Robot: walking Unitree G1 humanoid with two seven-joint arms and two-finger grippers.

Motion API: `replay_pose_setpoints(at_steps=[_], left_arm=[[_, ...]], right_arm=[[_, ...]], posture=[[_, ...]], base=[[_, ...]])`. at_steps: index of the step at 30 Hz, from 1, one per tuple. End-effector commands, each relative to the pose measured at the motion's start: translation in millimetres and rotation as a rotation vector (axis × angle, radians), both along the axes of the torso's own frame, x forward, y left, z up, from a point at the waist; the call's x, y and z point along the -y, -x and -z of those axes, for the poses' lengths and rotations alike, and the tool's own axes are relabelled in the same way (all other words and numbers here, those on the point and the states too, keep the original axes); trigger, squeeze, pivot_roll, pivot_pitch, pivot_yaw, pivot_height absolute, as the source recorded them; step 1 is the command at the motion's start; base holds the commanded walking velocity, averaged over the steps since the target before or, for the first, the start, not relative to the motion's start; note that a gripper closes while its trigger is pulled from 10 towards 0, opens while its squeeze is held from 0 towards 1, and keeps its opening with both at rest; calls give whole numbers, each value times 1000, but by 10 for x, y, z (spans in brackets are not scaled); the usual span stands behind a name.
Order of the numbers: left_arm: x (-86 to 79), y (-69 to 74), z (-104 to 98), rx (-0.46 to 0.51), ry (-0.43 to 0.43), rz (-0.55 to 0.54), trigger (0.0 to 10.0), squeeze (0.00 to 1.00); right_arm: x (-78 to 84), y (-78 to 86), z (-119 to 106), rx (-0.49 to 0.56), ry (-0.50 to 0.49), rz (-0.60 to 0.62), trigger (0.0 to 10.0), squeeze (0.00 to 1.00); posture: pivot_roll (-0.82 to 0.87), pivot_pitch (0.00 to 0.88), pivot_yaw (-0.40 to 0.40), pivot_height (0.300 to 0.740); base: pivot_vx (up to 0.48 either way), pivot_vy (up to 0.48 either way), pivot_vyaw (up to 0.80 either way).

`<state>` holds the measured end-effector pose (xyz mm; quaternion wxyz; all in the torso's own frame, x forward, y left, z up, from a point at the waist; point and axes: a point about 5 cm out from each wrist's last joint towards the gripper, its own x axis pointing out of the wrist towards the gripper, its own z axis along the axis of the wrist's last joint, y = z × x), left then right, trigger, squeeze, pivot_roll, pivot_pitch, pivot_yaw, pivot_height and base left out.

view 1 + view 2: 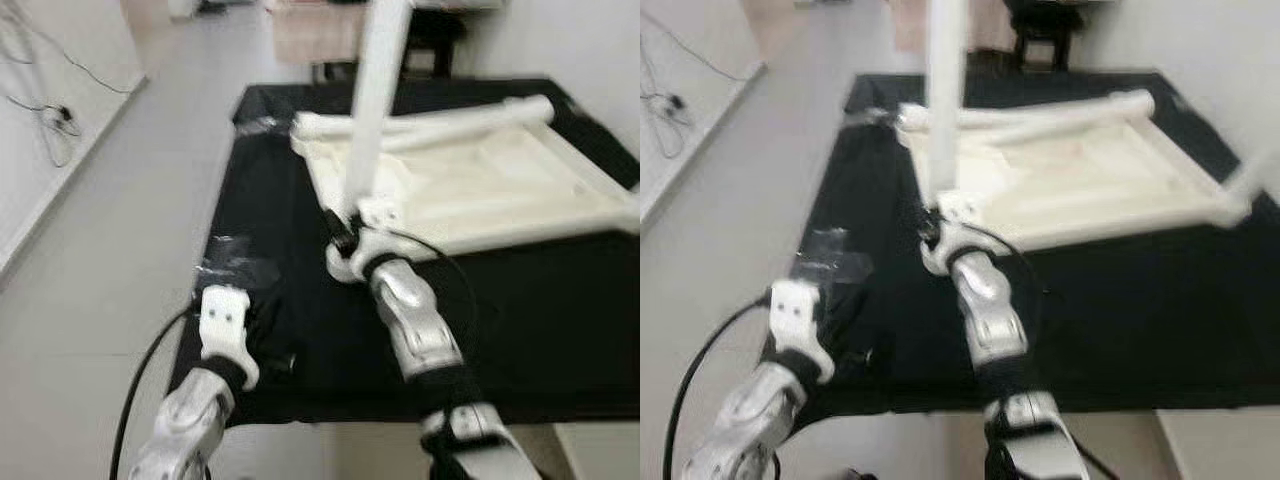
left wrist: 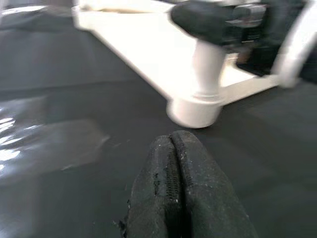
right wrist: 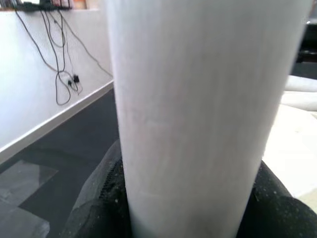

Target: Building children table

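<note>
The white, round table leg [image 1: 375,110] stands upright at the near corner of the cream-white rectangular tabletop [image 1: 480,190], which lies upside down on the black cloth-covered bench [image 1: 540,320] with its frame rails facing up. A second white round leg [image 1: 440,120] lies flat along the tabletop's far rail, not yet stood up. The right gripper [image 1: 350,232] is at the base of the upright leg, and in the right wrist view its black fingers [image 3: 99,208] sit on either side of the leg [image 3: 198,114], pinching it. From the left wrist view, the leg's foot meets a short round socket [image 2: 197,108] at the tabletop's corner, so my judgement is that the step in hand is seating or screwing this leg into its corner fitting. The left gripper [image 2: 173,183] hovers low over the black cloth just beside that corner, fingers pressed together and holding nothing, near a patch of clear shiny tape [image 1: 235,262] stuck to the cloth. The next move likely calls for keeping the leg straight over the socket while turning or pressing it home; the left gripper could usefully steady the tabletop so it does not slide. After that, the lying leg would need lifting to its own corner.
</note>
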<state>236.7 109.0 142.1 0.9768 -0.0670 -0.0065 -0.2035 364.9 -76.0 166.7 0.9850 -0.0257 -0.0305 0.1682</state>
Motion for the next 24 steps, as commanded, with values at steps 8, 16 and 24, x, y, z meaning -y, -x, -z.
replay_pose_setpoints(at_steps=[8, 16, 24], left_arm=[[9, 11, 66, -24, 1, -19, 10000, 0], [15, 11, 71, -28, 2, -9, 10000, 0], [17, 13, 77, -28, -1, -11, 10000, 0]], right_arm=[[-41, -51, -36, -54, 22, -120, 10000, 1000], [-161, -39, -461, 59, 13, -606, 10000, 0], [-88, -3, -403, -9, 106, -885, 10000, 0]], posture=[[108, 125, -41, 740], [109, 124, -36, 740], [117, 122, -40, 740]], base=[[0, 0, 0], [0, 0, 0], [0, 0, 0]])
